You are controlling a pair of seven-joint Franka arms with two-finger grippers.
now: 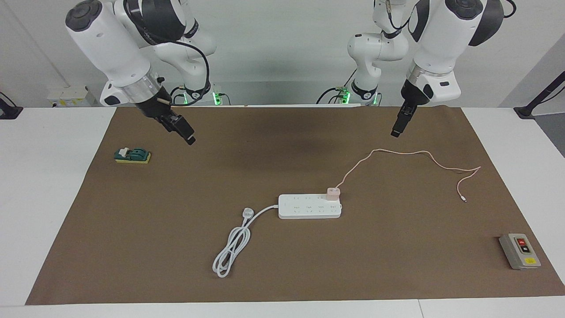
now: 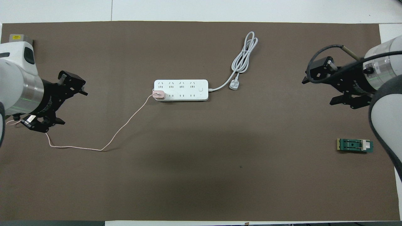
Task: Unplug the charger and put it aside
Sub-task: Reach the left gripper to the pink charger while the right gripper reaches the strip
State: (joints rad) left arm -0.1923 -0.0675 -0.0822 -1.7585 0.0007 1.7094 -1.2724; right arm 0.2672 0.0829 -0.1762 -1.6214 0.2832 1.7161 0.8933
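Observation:
The charger (image 1: 332, 192) is a small pale pink cube plugged into the white power strip (image 1: 309, 206) at the strip's end toward the left arm. It also shows in the overhead view (image 2: 158, 95), on the strip (image 2: 181, 90). Its thin pink cable (image 1: 415, 153) snakes over the mat toward the left arm's end and stops at a tiny connector (image 1: 463, 199). My left gripper (image 1: 396, 131) (image 2: 59, 103) hangs in the air over the cable's loose part and holds nothing. My right gripper (image 1: 189, 138) (image 2: 326, 89) hangs over the mat at the right arm's end, empty.
The strip's thick white cord (image 1: 234, 247) lies coiled toward the right arm's end. A green switch block (image 1: 132, 155) lies under the right arm. A grey button box (image 1: 519, 251) sits at the mat's corner, farthest from the robots, at the left arm's end.

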